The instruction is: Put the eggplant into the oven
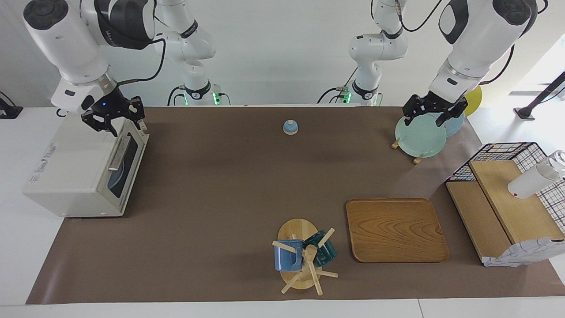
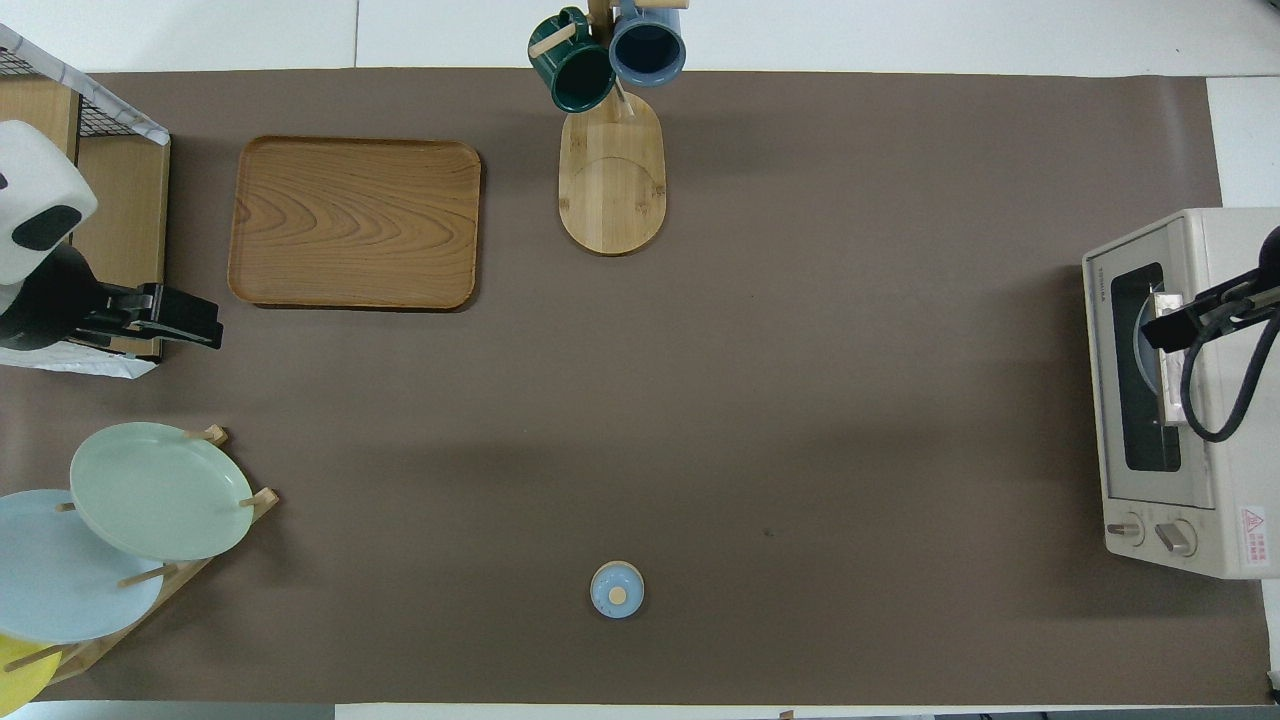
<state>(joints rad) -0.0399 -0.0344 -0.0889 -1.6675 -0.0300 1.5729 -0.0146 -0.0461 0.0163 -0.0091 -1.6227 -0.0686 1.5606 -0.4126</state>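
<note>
The cream-white oven (image 1: 70,168) (image 2: 1195,400) stands at the right arm's end of the table, its dark glass door shut and the metal bar handle (image 1: 119,153) free. A pale blue plate shows dimly through the glass. The eggplant is hidden from both views. My right gripper (image 1: 115,121) (image 2: 1165,328) hangs open in the air over the oven's door edge, touching nothing. At the other end of the table my left gripper (image 1: 435,115) (image 2: 190,325) waits open above the plate rack, holding nothing.
A small blue bell (image 1: 290,127) sits near the robots at mid-table. The plate rack (image 1: 419,140) holds pale green and blue plates. A wooden tray (image 1: 396,229), a mug tree (image 1: 304,258) with two mugs and a wire-sided wooden shelf (image 1: 503,207) stand farther out.
</note>
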